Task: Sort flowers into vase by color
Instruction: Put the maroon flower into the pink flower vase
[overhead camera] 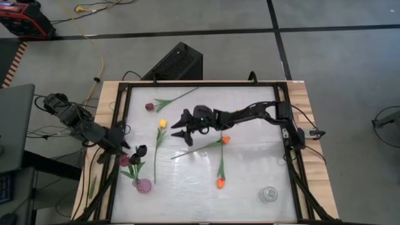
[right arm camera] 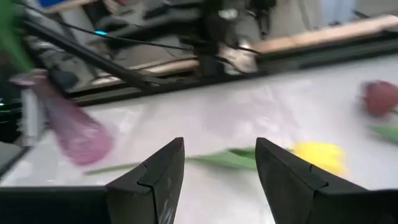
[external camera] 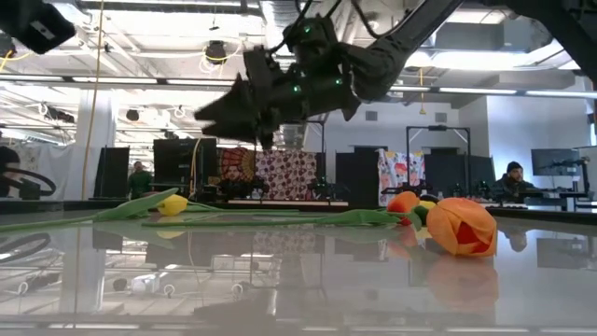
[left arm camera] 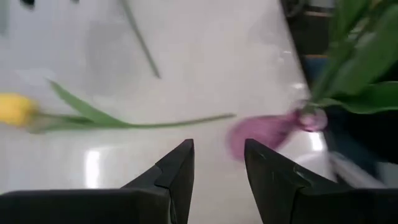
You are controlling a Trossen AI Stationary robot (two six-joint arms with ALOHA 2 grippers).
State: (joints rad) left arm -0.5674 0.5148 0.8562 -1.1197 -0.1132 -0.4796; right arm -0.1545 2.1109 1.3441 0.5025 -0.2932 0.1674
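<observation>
Tulips lie flat on the white table: a yellow one (overhead camera: 162, 124) (right arm camera: 318, 155), a maroon one (overhead camera: 149, 107) near the far left, and two orange ones (overhead camera: 225, 140) (overhead camera: 220, 182). A purple vase (overhead camera: 144, 185) (left arm camera: 261, 130) stands near the left edge and holds a dark pink flower (overhead camera: 125, 160) with green leaves. My right gripper (overhead camera: 182, 133) (right arm camera: 217, 162) hovers open and empty above the table, just right of the yellow tulip's stem. My left gripper (overhead camera: 139, 152) (left arm camera: 219, 158) is open and empty, beside the purple vase on its far side.
A clear glass vase (overhead camera: 269, 194) stands near the table's near right corner. A black frame (overhead camera: 119, 100) edges the table. In the low view the near orange tulip (external camera: 462, 227) lies close to the camera. People stand in the room behind.
</observation>
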